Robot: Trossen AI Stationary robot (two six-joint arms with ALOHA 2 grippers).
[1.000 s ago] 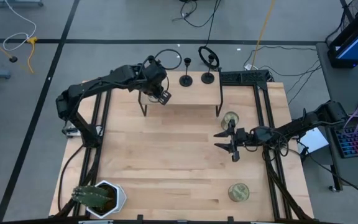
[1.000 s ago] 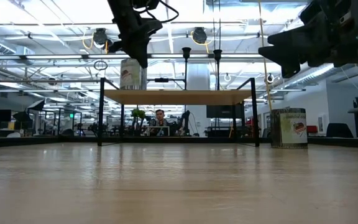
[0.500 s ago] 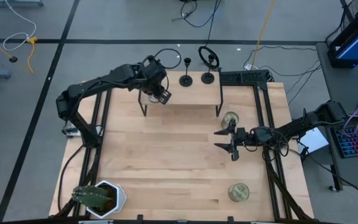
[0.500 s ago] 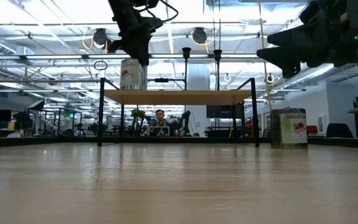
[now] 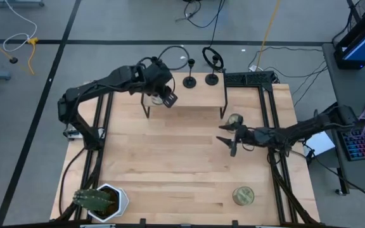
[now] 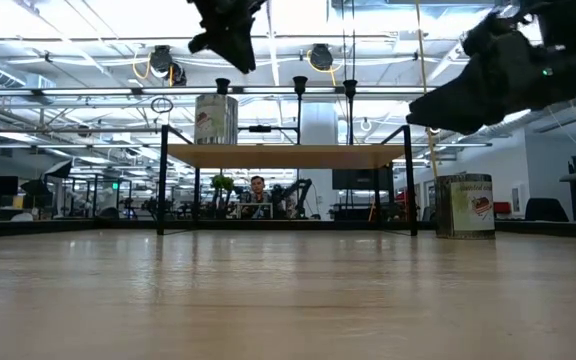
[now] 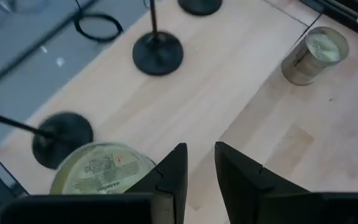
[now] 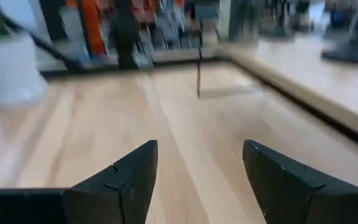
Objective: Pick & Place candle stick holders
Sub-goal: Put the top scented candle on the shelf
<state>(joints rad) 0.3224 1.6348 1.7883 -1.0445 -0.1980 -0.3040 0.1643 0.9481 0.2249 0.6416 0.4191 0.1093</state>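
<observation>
Three black candle stick holders stand by their round bases on the raised wooden shelf (image 5: 185,96) at the far side. Two show in the high view (image 5: 190,80) (image 5: 211,78). The third (image 7: 61,134) stands beside a greenish-gold can (image 7: 98,169) on the shelf. All three tops show in the low view (image 6: 223,85) (image 6: 299,82) (image 6: 349,85). My left gripper (image 5: 170,100) (image 7: 197,167) hovers above the shelf by the can, empty, its fingers a narrow gap apart. My right gripper (image 5: 230,139) (image 8: 197,167) is partly open and empty above the table's right half.
One can (image 5: 234,119) (image 6: 465,205) stands on the table just beyond my right gripper, and another (image 5: 243,195) stands near the front right. A white pot with a plant (image 5: 101,201) is at the front left corner. The shelf's black legs (image 6: 161,180) stand on the table.
My left gripper has gone up from the shelf beside the can. The third holder's top, earlier hidden behind it, now shows standing free. My right gripper has gone a little toward the far left, nearer the can on the table, and has tipped.
</observation>
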